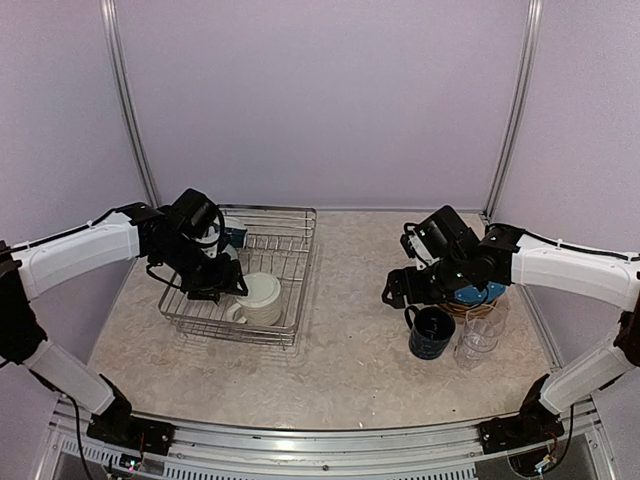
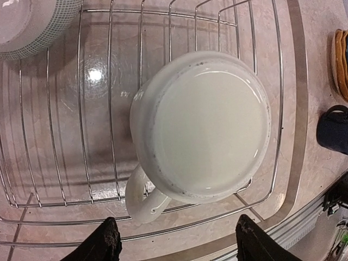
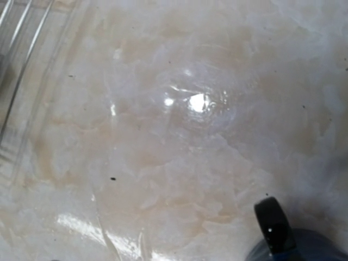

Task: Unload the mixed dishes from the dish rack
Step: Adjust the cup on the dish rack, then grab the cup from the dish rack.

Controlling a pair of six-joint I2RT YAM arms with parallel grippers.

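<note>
The dish rack [image 1: 290, 262] stands at the left of the table. A cream mug [image 1: 260, 298] stands upside down in its near part. In the left wrist view the mug [image 2: 201, 125] fills the middle, handle towards me. My left gripper [image 2: 176, 244] is open and empty just above the mug; in the top view it [image 1: 222, 283] hovers at the mug's left side. A bowl [image 2: 30, 22] sits in the rack's far corner [image 1: 234, 237]. My right gripper [image 1: 398, 287] hangs left of the navy mug [image 1: 431, 332]; its fingers do not show in the right wrist view.
The stacked plates [image 1: 478, 296] lie under my right wrist, blue on top. Clear glasses [image 1: 478, 342] stand right of the navy mug. The navy mug's handle [image 3: 272, 224] shows at the lower right of the right wrist view, and rack wires [image 3: 16, 54] at its upper left.
</note>
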